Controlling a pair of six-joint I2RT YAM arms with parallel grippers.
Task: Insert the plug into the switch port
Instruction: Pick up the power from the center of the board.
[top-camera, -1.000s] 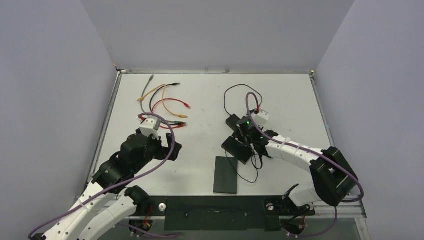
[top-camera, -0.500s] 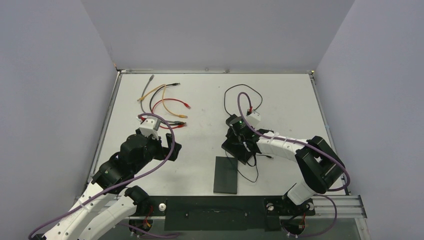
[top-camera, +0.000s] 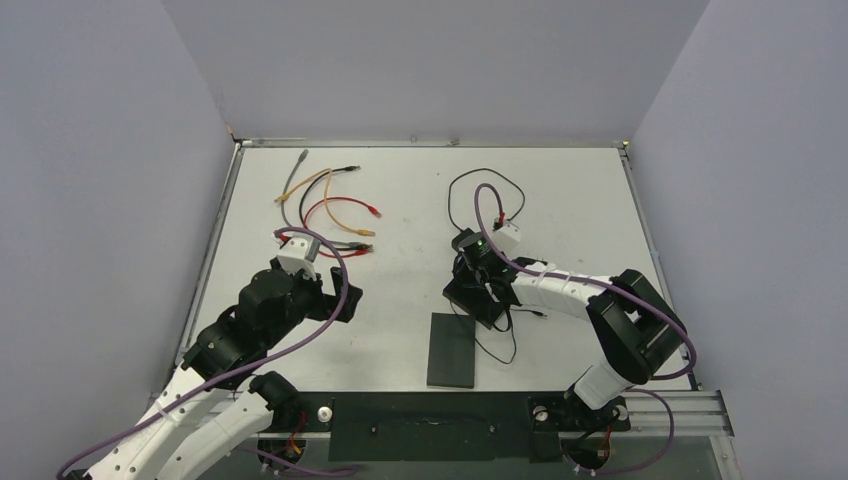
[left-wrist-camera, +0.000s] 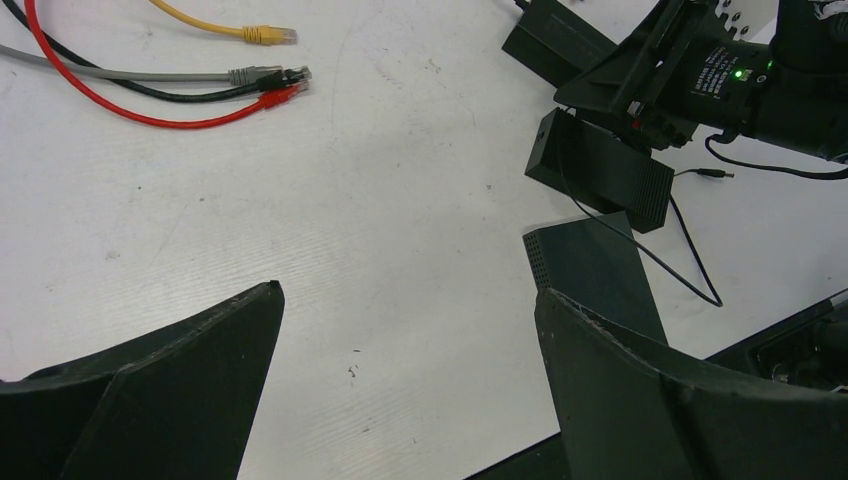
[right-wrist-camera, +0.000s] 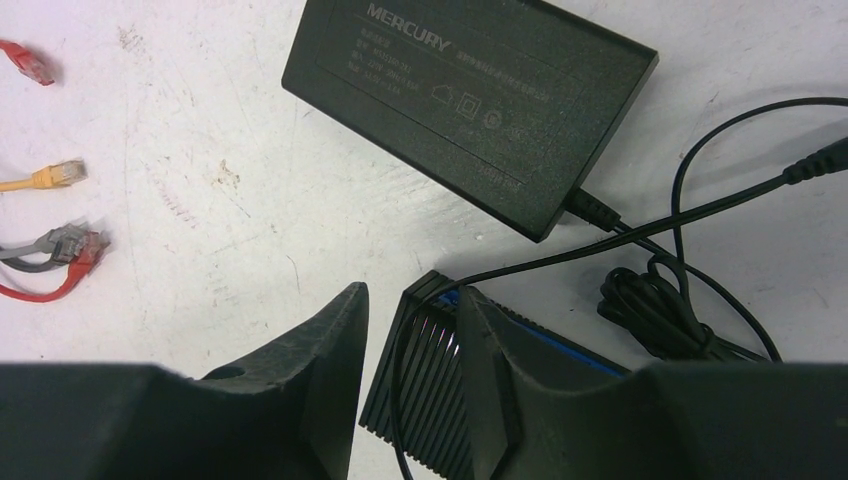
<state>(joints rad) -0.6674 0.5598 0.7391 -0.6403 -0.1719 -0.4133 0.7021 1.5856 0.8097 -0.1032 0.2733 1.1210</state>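
The switch (right-wrist-camera: 430, 385), a black ribbed box with a blue stripe, lies under my right gripper (right-wrist-camera: 408, 300). Its ribbed end sits between the narrowed jaws. A gap shows beside the left finger (right-wrist-camera: 335, 330), so the right gripper is still closing. A thin black cord crosses the switch and ends in the barrel plug (right-wrist-camera: 815, 162), which lies loose on the table (top-camera: 400, 200). In the top view the switch (top-camera: 462, 295) sits below the right gripper (top-camera: 478, 283), with the plug (top-camera: 541, 314) to its right. My left gripper (left-wrist-camera: 408, 290) hangs wide open over bare table and holds nothing.
A black MERCURY power adapter (right-wrist-camera: 470, 100) lies just beyond the switch, and its cord loops toward the back. A flat black slab (top-camera: 452, 350) with a perforated edge lies near the front edge. Red, yellow, grey and black network cables (top-camera: 328, 210) sprawl at the back left.
My right arm has swung left and settled lower over the switch, and its jaws have narrowed. The left arm has not moved.
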